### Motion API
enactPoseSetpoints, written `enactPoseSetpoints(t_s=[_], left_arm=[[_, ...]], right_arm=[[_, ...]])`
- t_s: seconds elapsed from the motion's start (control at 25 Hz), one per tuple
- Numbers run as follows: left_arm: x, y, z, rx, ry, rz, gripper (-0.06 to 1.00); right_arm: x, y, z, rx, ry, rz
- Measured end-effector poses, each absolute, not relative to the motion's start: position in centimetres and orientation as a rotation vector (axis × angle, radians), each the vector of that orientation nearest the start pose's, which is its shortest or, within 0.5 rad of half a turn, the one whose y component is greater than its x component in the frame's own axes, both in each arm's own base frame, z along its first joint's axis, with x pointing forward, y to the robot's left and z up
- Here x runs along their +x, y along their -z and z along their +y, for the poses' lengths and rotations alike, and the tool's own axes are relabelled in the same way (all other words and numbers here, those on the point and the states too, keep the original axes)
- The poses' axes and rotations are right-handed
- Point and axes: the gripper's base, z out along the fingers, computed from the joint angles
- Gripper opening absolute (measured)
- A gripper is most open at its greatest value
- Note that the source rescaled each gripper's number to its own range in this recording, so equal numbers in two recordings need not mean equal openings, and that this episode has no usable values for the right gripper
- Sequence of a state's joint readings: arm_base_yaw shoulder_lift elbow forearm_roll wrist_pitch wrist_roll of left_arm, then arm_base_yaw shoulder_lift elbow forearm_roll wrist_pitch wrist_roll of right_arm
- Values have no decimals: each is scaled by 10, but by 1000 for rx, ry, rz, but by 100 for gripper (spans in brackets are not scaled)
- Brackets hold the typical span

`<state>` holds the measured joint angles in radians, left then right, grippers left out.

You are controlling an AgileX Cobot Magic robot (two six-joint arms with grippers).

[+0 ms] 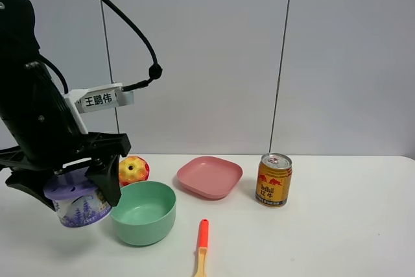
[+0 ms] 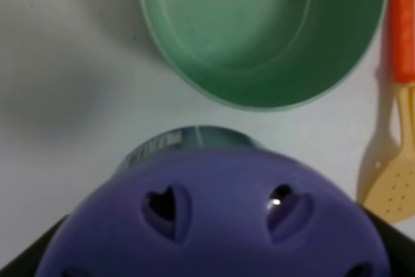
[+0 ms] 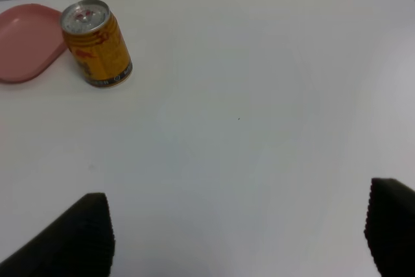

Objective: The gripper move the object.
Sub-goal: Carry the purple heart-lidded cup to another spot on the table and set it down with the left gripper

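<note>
The object, a squat round container point(image 1: 79, 211) with a lavender slotted lid and a white-purple floral body, is held in the air above the left of the white table. My left gripper point(image 1: 76, 199), a black claw with a white tag of Chinese characters, straddles it with a finger on each side and is shut on it. In the left wrist view the lavender lid point(image 2: 220, 218) fills the lower part, with black fingertips point(image 2: 23, 254) at the corners. My right gripper point(image 3: 240, 238) is open and empty over bare table, its fingertips point(image 3: 71, 238) wide apart. It is out of the high view.
A green bowl point(image 1: 144, 211) stands right beside the container and also shows in the left wrist view point(image 2: 259, 30). A red-yellow apple point(image 1: 133, 170) is behind it. A pink plate point(image 1: 209, 176), a gold can point(image 1: 273, 180) and an orange-handled spatula point(image 1: 202, 244) lie to the right.
</note>
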<state>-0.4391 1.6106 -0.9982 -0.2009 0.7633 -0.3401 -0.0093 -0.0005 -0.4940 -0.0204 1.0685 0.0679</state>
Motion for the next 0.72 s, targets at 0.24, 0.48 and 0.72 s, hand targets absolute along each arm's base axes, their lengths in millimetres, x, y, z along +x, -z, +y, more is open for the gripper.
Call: enactPoseSetpoints(t_s=[0.24,0.48,0.72], left_arm=[[269,-210,-141,-136,361,2925,0],[265,-192,-139,-171,325,2974,0],[266,-184,-147,-204,376,2965,0]], right_arm=[[-5,-275,-2,80,-12,2056],[-5,-275,-2,80,-12,2056],[-5,-275,-2,80,-12,2056]])
